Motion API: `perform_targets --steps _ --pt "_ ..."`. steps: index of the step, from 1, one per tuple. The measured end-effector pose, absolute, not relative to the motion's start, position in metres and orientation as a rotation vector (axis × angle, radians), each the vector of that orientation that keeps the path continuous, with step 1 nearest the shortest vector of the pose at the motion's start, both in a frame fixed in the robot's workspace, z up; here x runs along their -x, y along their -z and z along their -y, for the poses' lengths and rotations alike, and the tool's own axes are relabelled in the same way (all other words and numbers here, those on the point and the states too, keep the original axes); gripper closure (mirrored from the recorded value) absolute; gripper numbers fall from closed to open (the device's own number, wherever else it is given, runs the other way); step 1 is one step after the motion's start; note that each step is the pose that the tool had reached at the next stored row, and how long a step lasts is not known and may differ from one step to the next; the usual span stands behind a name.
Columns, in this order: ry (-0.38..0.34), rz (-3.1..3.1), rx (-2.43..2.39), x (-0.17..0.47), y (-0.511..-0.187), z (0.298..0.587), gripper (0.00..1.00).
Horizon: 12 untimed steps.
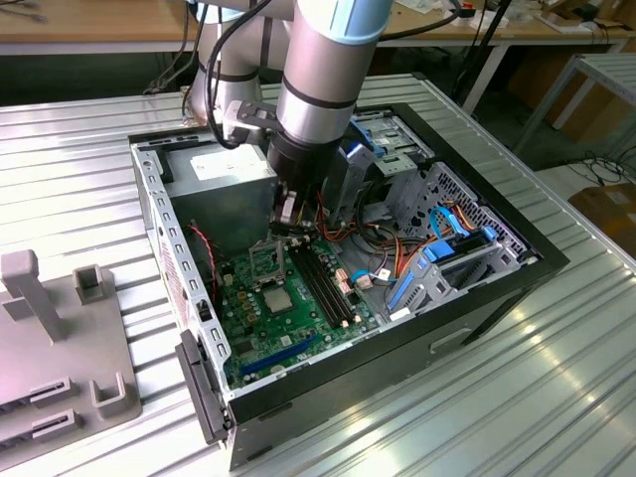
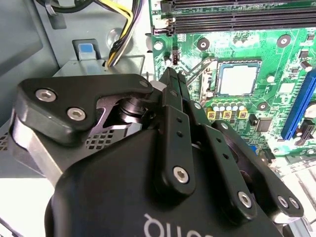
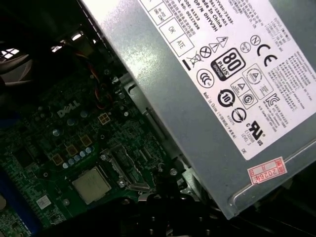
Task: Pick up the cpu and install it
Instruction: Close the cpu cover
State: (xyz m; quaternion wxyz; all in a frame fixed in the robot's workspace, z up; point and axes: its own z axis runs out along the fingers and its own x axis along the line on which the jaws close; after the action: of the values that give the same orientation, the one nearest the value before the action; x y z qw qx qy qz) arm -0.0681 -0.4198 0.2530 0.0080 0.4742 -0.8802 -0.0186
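Cpu, small flat silver-grey metal-topped square, lies in the green motherboard socket: light, stiff, fragile, best gripped by opposite edges; black gripper fingers closed, empty.

Workshop or lab: ribbed silver metal bench; opened black desktop computer case; long wooden worktables; brown cardboard boxes.

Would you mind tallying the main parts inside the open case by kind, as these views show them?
cpu: 1
power supply: 1
black memory slots: 4
long blue slot: 1
Total: 7
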Motion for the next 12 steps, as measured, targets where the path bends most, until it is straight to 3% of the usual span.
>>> perform_targets --steps 12 --pt "0.048 2.726 -1.52 0.0682 -0.2543 0.4198 0.85"
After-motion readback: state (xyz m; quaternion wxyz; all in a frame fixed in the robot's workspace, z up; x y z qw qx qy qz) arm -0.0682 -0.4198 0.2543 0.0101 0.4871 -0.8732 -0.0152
